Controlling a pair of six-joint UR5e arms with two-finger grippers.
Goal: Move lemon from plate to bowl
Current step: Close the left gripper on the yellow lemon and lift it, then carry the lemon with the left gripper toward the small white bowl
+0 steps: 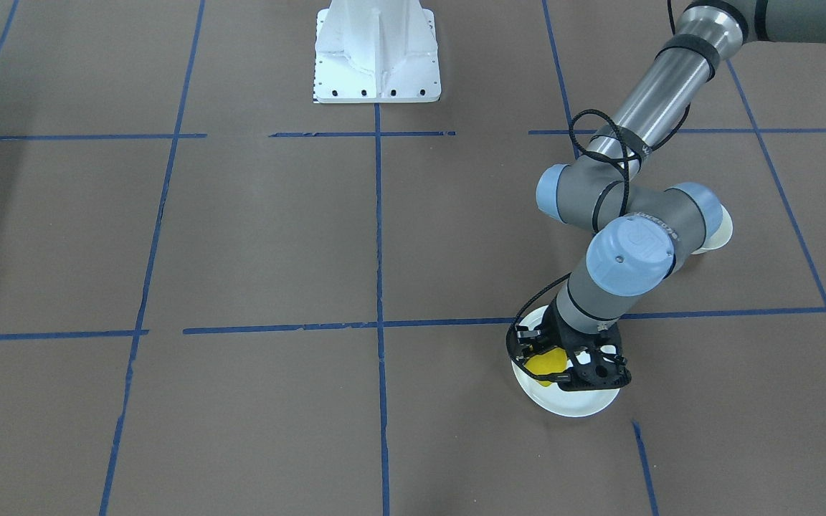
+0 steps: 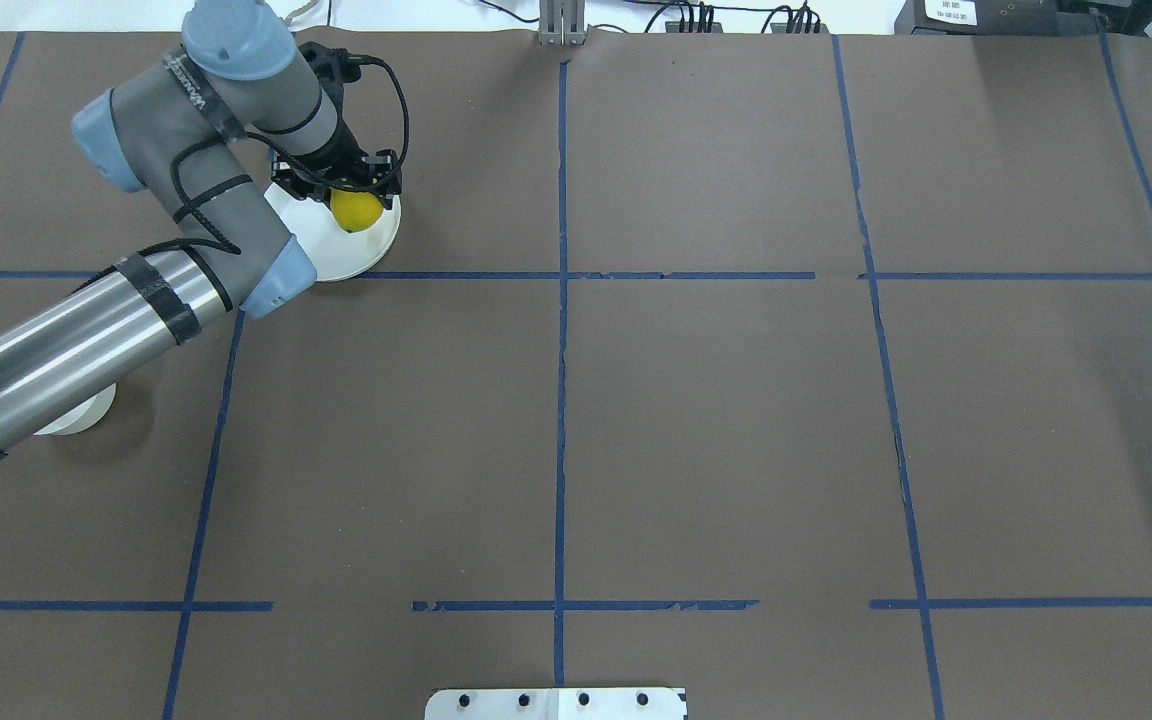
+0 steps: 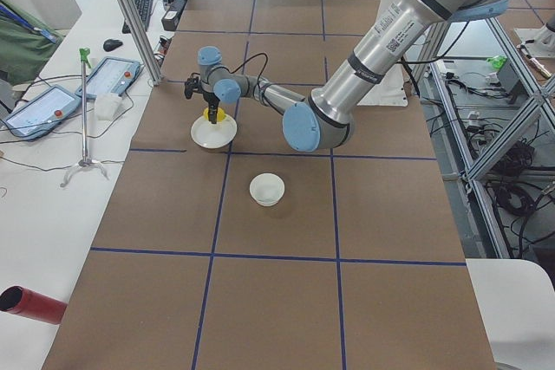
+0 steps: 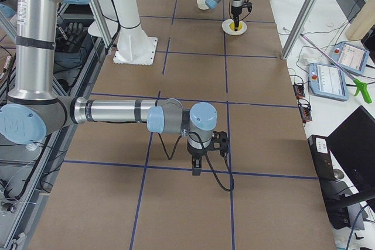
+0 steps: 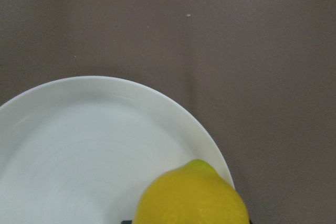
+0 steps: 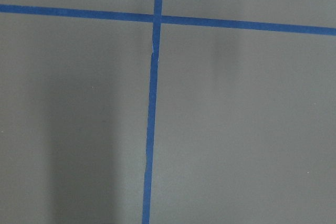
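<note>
My left claw is pinching the small, bright yellow oval lemon over the flat round white plate. I cannot tell whether the lemon touches the plate. The small deep white bowl sits well apart, nearer my base and partly hidden under my left arm. My right claw hangs above the brown table near blue tape lines. I cannot tell whether it is spread or pressed together.

My left pincer hangs low over the white plate, clasping the yellow lemon, while my arm's blue-capped elbow hides most of the bowl farther back on the brown table.
</note>
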